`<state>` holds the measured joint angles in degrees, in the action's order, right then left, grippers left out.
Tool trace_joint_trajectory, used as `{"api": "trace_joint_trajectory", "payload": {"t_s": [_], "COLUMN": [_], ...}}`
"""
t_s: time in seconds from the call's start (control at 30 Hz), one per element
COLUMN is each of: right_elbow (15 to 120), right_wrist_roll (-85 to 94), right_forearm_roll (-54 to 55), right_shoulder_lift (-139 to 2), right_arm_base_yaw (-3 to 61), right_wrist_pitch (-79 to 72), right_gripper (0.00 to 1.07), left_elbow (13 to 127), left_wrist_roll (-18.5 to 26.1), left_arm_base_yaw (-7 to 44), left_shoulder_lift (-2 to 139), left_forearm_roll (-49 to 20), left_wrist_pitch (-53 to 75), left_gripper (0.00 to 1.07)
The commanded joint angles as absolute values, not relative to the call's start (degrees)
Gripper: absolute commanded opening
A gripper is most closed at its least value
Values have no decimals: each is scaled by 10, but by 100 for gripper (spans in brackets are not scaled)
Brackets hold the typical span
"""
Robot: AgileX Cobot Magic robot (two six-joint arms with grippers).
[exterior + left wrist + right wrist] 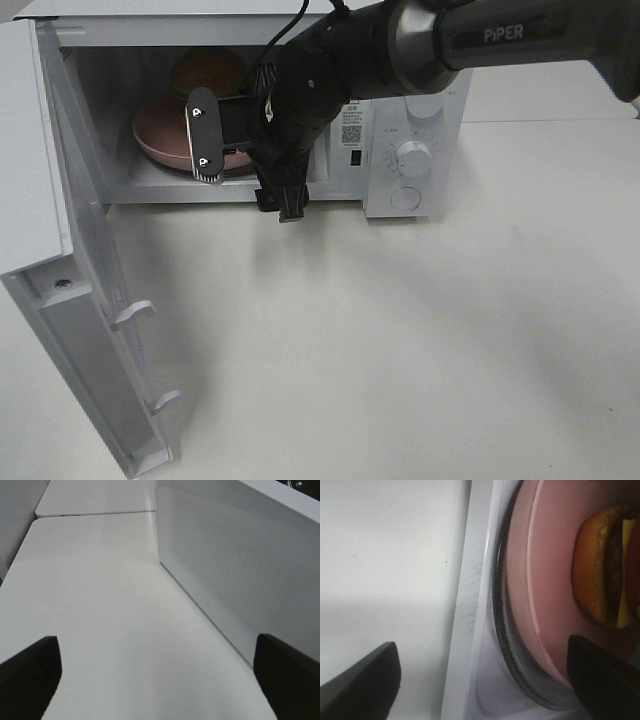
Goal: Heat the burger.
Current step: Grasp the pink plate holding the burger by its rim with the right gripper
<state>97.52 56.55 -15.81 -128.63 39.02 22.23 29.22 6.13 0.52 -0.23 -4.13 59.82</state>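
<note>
1. With the white microwave [400, 130] standing on the white tabletop [420, 340] and its door [70, 280] swung fully out, the cavity is open to reach from the front.
2. Tall burger with glossy brown bun [205, 70] sits on the round pink plate [160, 135]; plate rests on the dark-rimmed glass turntable [507, 645] inside the cavity. Judgement: placed centrally so it can rotate clear of the walls.
3. Right tool [205, 135]: fingers spread wide, gripping nothing. It hangs at the cavity mouth, just in front of the plate's near rim; the burger lies beyond it, deeper inside.
4. Left tool [155, 680]: fingers wide apart, empty, high over bare tabletop beside the microwave's perforated side wall [235, 570], well away from the burger.
5. Judgement: loading looks complete; door closing and the dial [413, 157] remain.
</note>
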Motion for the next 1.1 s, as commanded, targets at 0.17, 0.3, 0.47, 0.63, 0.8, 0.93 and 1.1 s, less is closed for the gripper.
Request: {"api": "trace_joint_trajectory", "payload": {"t_s": [0.17,0.3,0.47,0.63,0.8,0.93,1.1], "right_elbow": [1018,1032,1062,1099,1113,1113,1113], "right_wrist_roll": [556,555,554,545,533,533,533], "right_forearm_roll": [-160,-160,-160,-160,-161,-163,-179], "right_shoulder_lift": [-1323,-1336,-1357,-1381,-1391,-1391,-1391], "right_arm_base_yaw": [379,379,379,379,379,373,372], "right_wrist_pitch": [226,230,231,245,245,249,250], "right_gripper": [83,82,81,79,76,76,76], "left_elbow": [290,290,290,290,290,290,290], "left_wrist_roll": [60,60,60,60,60,60,60], "left_arm_base_yaw": [2,2,2,2,2,2,2], "left_shoulder_lift": [-13,-13,-13,-13,-13,-13,-13], "left_forearm_roll": [-29,-23,-11,-4,7,7,7], "left_wrist_pitch": [595,595,594,593,594,594,594], "left_gripper": [100,100,100,100,100,100,100]}}
